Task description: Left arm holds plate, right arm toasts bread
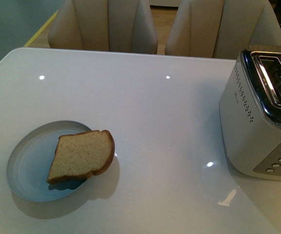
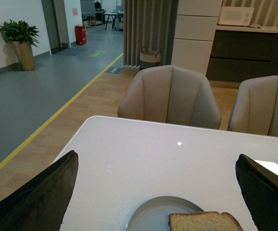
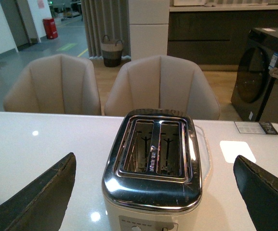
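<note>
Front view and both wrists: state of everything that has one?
bread: untoasted, lying on the plate, rounded end overhanging the rim
plate: flat on the table, not gripped
toaster: upright, both slots empty
left gripper: open, holding nothing
right gripper: open, holding nothing

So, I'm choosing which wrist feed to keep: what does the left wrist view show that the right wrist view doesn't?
Left wrist only: the plate with the bread on it. Right wrist only: the toaster, both slots empty, and a dark appliance behind. Both: the white table, beige chairs, and open fingers: left fingers, right fingers.
</note>
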Available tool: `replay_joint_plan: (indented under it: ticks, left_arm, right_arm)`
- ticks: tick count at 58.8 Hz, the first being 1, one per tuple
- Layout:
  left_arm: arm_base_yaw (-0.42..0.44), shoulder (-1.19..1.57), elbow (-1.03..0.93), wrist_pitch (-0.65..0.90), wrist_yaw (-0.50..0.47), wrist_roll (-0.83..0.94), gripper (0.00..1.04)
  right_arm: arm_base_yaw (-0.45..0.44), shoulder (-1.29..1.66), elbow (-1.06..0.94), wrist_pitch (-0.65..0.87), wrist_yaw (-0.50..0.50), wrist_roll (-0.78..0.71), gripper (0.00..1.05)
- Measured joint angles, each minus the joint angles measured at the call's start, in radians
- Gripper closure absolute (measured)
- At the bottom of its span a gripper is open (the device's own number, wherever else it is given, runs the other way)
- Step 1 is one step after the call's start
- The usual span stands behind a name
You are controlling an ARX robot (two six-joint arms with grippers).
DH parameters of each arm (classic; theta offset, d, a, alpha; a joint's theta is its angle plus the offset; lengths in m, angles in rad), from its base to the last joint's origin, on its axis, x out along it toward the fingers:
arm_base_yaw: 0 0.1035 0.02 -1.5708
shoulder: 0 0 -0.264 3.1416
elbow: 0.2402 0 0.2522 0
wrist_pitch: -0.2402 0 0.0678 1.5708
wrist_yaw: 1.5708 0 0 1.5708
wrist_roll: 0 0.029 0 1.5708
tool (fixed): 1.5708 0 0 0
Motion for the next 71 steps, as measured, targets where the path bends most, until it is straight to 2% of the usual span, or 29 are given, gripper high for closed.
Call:
replay_joint_plan:
  ticks: [38, 44, 48, 55, 61, 65, 71]
  left_arm:
    - [0.000, 0.000, 0.000, 0.000, 0.000, 0.000, 0.07]
    - [0.037, 0.215, 0.142, -0.324, 0.055, -0.061, 0.07]
    - [0.069, 0.344, 0.181, -0.386, 0.079, -0.072, 0.07]
    - [0.112, 0.528, 0.204, -0.271, 0.147, -0.070, 0.07]
    - [0.176, 0.809, 0.257, -0.016, 0.251, -0.050, 0.07]
    - [0.227, 1.051, 0.320, 0.158, 0.279, -0.022, 0.07]
    - [0.257, 1.321, 0.408, 0.293, 0.307, 0.026, 0.07]
  right_arm:
    - [0.000, 0.000, 0.000, 0.000, 0.000, 0.000, 0.09]
    - [0.000, 0.000, 0.000, 0.000, -0.001, 0.000, 0.09]
    - [0.000, 0.000, 0.000, 0.000, -0.001, 0.000, 0.09]
    - [0.000, 0.000, 0.000, 0.000, -0.001, 0.000, 0.09]
    - [0.000, 0.000, 0.000, 0.000, -0.001, 0.000, 0.09]
    - [0.000, 0.000, 0.000, 0.000, -0.001, 0.000, 0.09]
    - [0.000, 0.000, 0.000, 0.000, -0.001, 0.000, 0.09]
